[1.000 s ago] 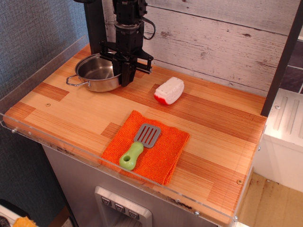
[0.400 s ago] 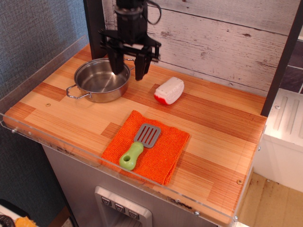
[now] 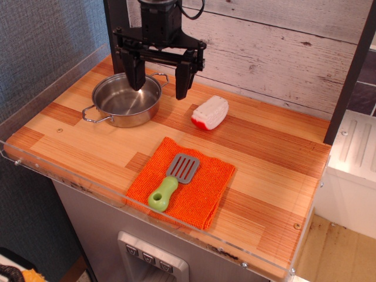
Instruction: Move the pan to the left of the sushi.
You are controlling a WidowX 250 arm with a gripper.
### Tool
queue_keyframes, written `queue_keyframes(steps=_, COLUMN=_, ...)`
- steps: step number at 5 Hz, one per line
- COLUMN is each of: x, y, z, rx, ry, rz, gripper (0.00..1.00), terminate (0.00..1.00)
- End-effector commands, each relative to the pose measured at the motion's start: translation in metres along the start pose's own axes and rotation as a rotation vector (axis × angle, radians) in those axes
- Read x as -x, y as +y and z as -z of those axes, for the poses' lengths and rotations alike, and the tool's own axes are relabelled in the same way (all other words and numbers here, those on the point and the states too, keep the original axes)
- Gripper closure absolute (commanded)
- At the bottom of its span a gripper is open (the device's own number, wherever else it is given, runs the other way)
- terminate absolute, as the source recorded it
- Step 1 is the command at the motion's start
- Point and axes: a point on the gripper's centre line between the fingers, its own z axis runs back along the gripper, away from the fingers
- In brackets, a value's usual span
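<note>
1. Jaws of the gripper (image 3: pixel 159 76) stand wide apart and hold nothing; the two dark fingers (image 3: pixel 183 79) hang down with open air between them, above the right rim of the pan (image 3: pixel 123 98).
2. Nearest the camera, in front of the pan and to its right, an orange cloth (image 3: pixel 191 187) lies flat on the wooden table (image 3: pixel 276 170), close to the front edge.
3. On the cloth rests a spatula (image 3: pixel 172 181), its green handle pointing toward the front and its grey slotted blade pointing back toward the pan's side of the table.
4. Farther back, just right of the pan and apart from it, sits the sushi (image 3: pixel 210 112), a small white ridged block with its red-orange end turned toward the front.
5. At the back left of the table stands the pan, upright and shiny; it lies to the left of the sushi, with a strip of bare wood between the two.
6. One wire loop handle sticks out from the pan's near left side; the other shows at its far right rim, close under the gripper.
7. One finger hangs over the pan's inside near the back rim, and the other hangs outside the rim, between pan and sushi; whether either touches the pan I cannot tell.
8. Behind the pan rises a pale plank wall (image 3: pixel 282 53).
</note>
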Motion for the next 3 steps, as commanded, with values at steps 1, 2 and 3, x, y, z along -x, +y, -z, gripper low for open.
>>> queue_keyframes(steps=1, x=0.0139, y=-0.0123, z=-0.0213, rx=0.033, ry=-0.073, rz=0.130, gripper=0.00, terminate=0.00)
queue_keyframes(steps=2, x=0.0110, y=-0.0085, z=-0.0201, rx=-0.041, ry=-0.033, rz=0.192, gripper=0.00, terminate=0.00)
queue_keyframes(steps=3, x=0.0110, y=-0.0085, z=-0.0201, rx=-0.041, ry=-0.033, rz=0.192, gripper=0.00, terminate=1.00)
